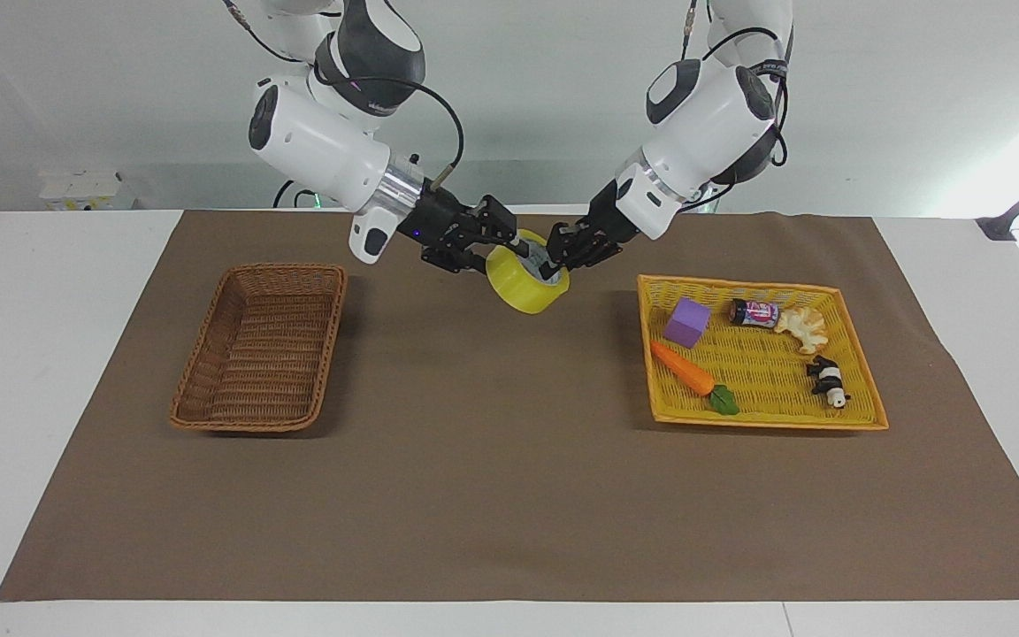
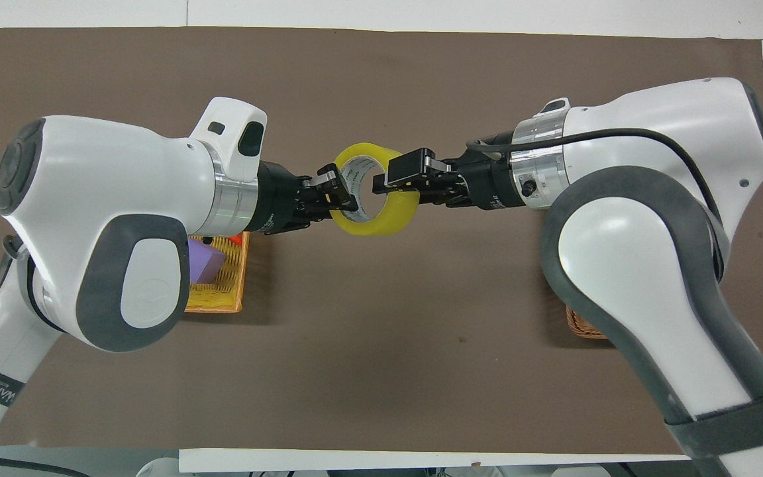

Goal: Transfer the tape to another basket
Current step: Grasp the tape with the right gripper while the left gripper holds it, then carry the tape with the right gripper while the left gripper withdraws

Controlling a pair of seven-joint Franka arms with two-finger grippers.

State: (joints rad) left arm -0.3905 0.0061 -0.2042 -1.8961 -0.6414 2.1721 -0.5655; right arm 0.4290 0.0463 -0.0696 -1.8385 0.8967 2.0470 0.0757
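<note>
Hanging in the air over the brown mat (image 1: 492, 495) between the two baskets, the tape (image 1: 526, 280) is pinched from one end. Left gripper (image 1: 560, 252) is clamped on the roll's wall at the yellow tray's (image 1: 863, 372) end; right gripper (image 1: 502, 244) is closing on the wall at the wicker basket's (image 1: 209, 380) end. Purple block (image 1: 686, 322), carrot (image 1: 685, 369), can (image 1: 754, 312) and panda (image 1: 827, 380) lie in the yellow tray.
</note>
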